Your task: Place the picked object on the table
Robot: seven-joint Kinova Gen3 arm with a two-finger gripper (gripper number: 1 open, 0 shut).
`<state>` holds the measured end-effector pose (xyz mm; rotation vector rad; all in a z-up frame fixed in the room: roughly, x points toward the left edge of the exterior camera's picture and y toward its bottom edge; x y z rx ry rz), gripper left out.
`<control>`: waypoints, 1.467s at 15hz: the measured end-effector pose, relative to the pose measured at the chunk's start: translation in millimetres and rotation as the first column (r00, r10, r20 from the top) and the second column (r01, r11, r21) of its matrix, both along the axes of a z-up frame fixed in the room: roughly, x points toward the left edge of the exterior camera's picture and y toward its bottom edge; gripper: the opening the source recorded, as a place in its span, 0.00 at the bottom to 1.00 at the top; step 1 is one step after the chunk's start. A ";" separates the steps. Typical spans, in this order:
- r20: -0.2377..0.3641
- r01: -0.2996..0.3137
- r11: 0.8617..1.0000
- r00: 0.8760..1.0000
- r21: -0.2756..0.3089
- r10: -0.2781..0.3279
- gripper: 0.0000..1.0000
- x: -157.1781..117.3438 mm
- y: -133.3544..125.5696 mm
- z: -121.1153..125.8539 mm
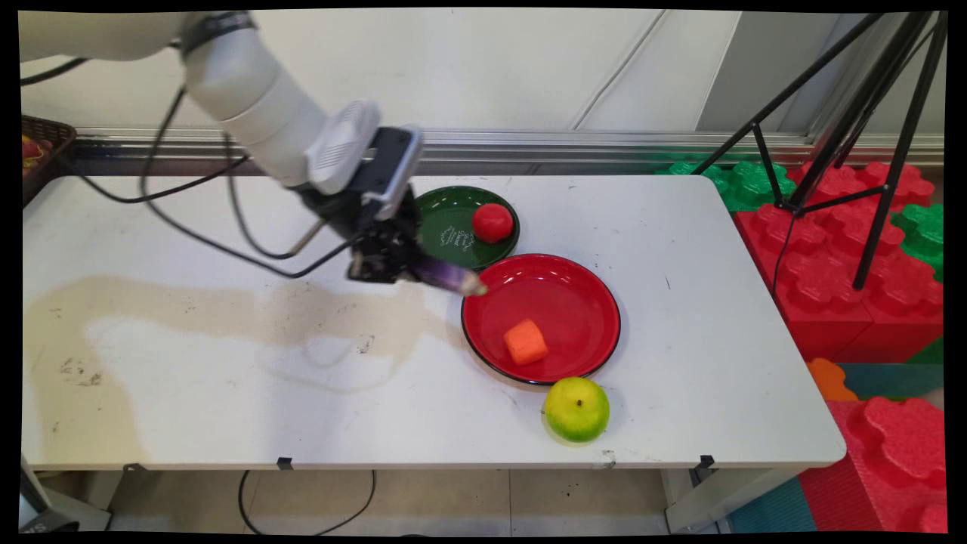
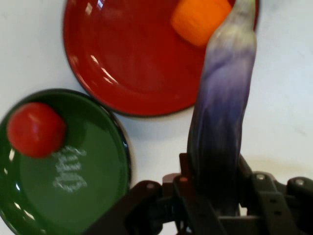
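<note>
My gripper (image 1: 393,264) (image 2: 215,196) is shut on a purple eggplant (image 1: 452,276) (image 2: 222,112), which sticks out toward the red plate (image 1: 574,291) (image 2: 122,58); its pale tip reaches the plate's left rim. An orange block (image 1: 526,341) (image 2: 199,18) lies on the red plate. Just behind the gripper sits a green plate (image 1: 449,227) (image 2: 83,181) with a red tomato (image 1: 492,223) (image 2: 35,129) on it. The gripper hovers above the table to the left of the two plates.
A green apple (image 1: 576,409) rests on the table (image 1: 227,378) near its front edge, just below the red plate. A brown basket (image 1: 41,147) stands at the far left. A black tripod (image 1: 869,136) and red and green foam blocks (image 1: 846,264) stand beyond the table's right end.
</note>
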<state>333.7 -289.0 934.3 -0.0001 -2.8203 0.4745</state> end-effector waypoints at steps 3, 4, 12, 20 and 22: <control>0.030 0.026 1.000 0.999 0.006 -0.026 0.00 20.7 16.3 -3.6; 0.036 0.033 0.999 0.999 0.007 -0.033 0.00 24.3 18.6 -4.8; 0.086 0.114 0.993 0.989 0.042 -0.117 0.00 45.0 27.9 -29.9; 0.121 0.210 0.974 0.968 0.086 -0.219 0.00 44.0 23.5 -77.8; 0.126 0.228 0.969 0.963 0.099 -0.239 0.00 41.6 22.4 -90.9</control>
